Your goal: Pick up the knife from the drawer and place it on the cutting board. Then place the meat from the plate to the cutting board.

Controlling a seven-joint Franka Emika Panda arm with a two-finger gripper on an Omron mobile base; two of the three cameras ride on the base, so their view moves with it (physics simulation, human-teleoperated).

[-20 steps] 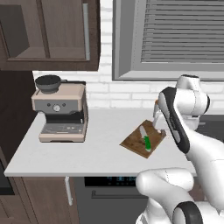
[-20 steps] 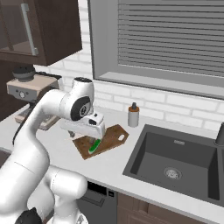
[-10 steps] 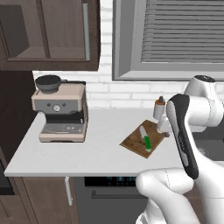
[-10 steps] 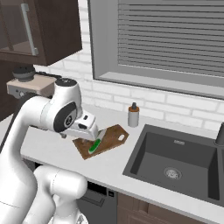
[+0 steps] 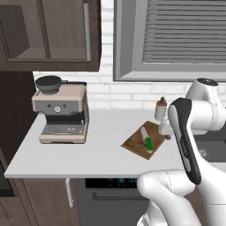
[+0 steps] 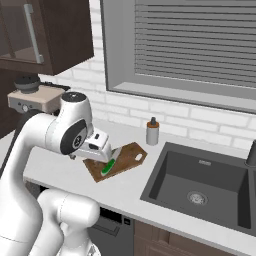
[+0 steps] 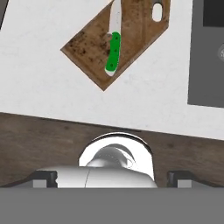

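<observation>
Lying flat on cutting board (image 7: 116, 41), knife (image 7: 113, 46) rests green handle toward bench (image 5: 101, 141) edge, blade toward wall. Jaws spread wide, empty, well clear above. Knife looks light, stiff; smooth handle best pinch point if regripped. Hand view shows board's hanging slot; right base view adds sink (image 6: 200, 192), soap bottle (image 6: 152, 132); left base view, espresso machine (image 5: 61, 112).

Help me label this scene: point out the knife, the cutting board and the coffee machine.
knife (image 7: 113, 51), hand view, on its green handle.
cutting board (image 7: 83, 48), hand view, bare wood left of the knife.
coffee machine (image 5: 59, 106), left base view, front panel.
</observation>
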